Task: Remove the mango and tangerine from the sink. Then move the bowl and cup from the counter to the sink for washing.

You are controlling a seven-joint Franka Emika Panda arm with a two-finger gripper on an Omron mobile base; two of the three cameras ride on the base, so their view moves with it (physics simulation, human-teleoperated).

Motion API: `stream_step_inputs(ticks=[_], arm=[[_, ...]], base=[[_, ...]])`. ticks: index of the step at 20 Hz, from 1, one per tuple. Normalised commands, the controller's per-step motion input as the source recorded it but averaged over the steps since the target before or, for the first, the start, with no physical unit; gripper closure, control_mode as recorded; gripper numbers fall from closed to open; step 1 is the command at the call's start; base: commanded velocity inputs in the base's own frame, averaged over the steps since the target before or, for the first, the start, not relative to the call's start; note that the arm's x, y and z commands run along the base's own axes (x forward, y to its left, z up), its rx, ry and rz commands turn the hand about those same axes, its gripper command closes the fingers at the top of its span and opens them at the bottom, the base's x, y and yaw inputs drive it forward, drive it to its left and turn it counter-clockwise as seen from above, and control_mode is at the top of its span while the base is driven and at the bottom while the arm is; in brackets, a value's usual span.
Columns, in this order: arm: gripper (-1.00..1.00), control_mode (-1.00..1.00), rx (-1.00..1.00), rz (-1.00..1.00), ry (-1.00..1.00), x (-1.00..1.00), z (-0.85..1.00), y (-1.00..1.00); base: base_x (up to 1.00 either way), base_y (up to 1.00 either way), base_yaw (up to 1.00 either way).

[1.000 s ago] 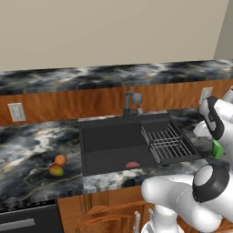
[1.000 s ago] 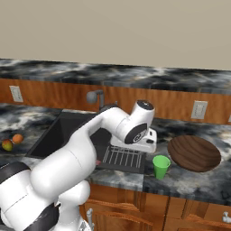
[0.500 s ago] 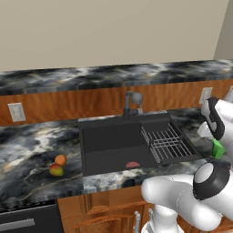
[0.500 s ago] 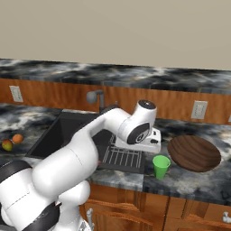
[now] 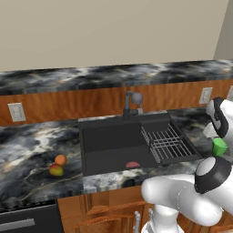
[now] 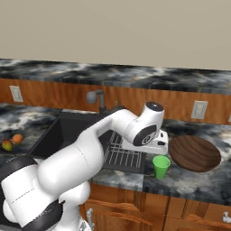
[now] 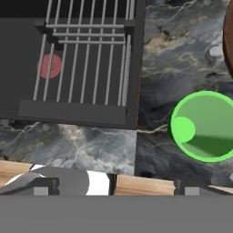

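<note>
The mango (image 5: 56, 170) and the tangerine (image 5: 60, 159) lie side by side on the counter left of the black sink (image 5: 113, 141). In the right base view the mango (image 6: 7, 145) and tangerine (image 6: 17, 138) sit at the far left. The green cup (image 6: 161, 166) stands upright near the counter's front edge, with the wooden bowl (image 6: 194, 152) just behind it to the right. My gripper (image 7: 116, 187) is open and holds nothing. It hovers over the counter between the wire rack (image 7: 86, 63) and the cup (image 7: 204, 126), looking straight down.
The dark faucet (image 5: 131, 103) rises behind the sink. A red drain (image 5: 132, 164) marks the basin floor. The wire rack (image 5: 166, 143) fills the sink's right side. Wall outlets (image 5: 17, 112) sit on the wooden backsplash. The counter edge runs just in front of the cup.
My hand has drifted slightly to the right, nearer the cup. The fruits, cup and bowl have not moved, and the jaws stay open.
</note>
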Motion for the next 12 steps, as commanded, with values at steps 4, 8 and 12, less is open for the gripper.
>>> stream_step_inputs(ticks=[4, 8, 12], arm=[[-1.0, -1.0, 0.0, 0.0, 0.04, 0.0, 0.0, -0.22], [-1.0, -1.0, 0.0, 0.0, 0.06, 0.0, -0.01, -0.14], [-1.0, -1.0, 0.0, 0.0, 0.05, 0.0, -0.06, -0.08]], base=[[0.0, 0.0, 0.0], [0.0, 0.0, 0.0], [0.0, 0.0, 0.0]])
